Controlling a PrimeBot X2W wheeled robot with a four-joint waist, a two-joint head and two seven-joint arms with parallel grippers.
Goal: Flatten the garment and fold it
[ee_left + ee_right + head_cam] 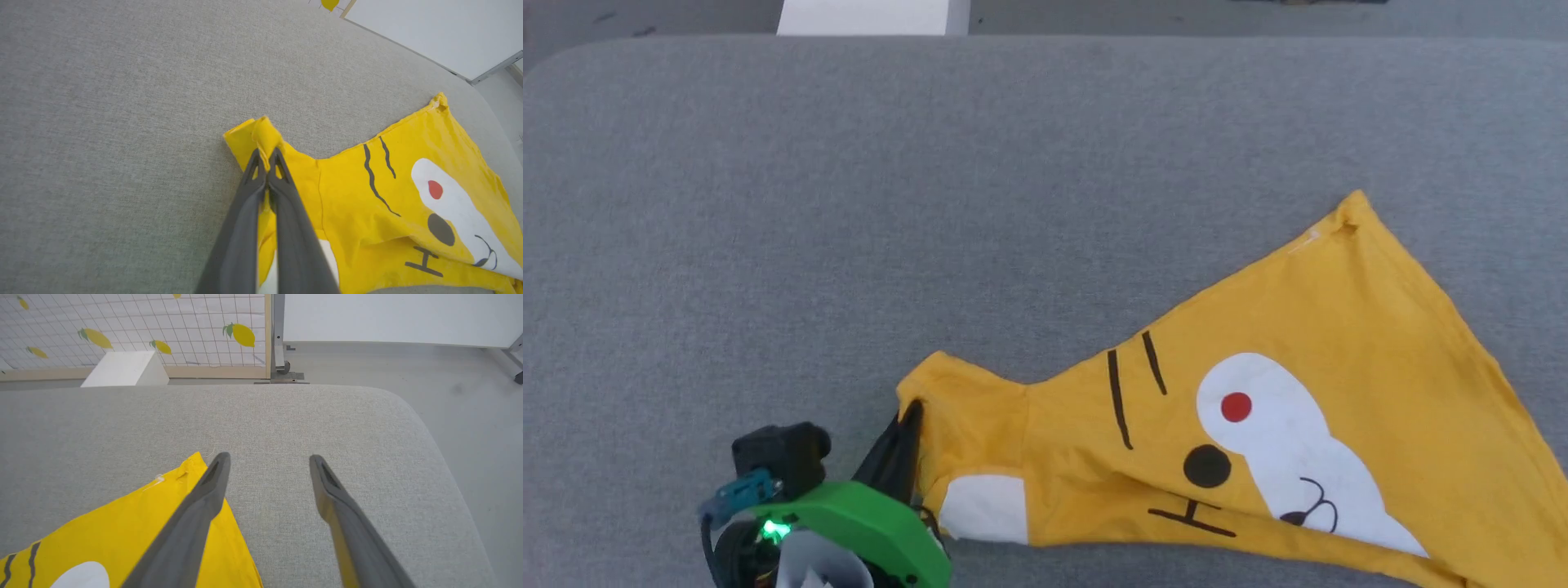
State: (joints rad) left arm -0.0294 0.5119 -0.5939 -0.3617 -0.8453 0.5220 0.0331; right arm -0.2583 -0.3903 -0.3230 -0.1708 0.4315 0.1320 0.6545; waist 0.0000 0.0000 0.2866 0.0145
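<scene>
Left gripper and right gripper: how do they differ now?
On the left gripper the fingers are shut; on the right gripper they stand wide apart. The left gripper pinches an edge of the bright yellow soft T-shirt; the right gripper holds nothing. Both have two long dark fingers.

The left gripper (267, 157) reaches forward, jaws pinched tight together on a fold of the shirt (347, 212), its green wrist (858, 518) just behind them. The right gripper (269, 457) points forward and down, jaws spread wide apart.
</scene>
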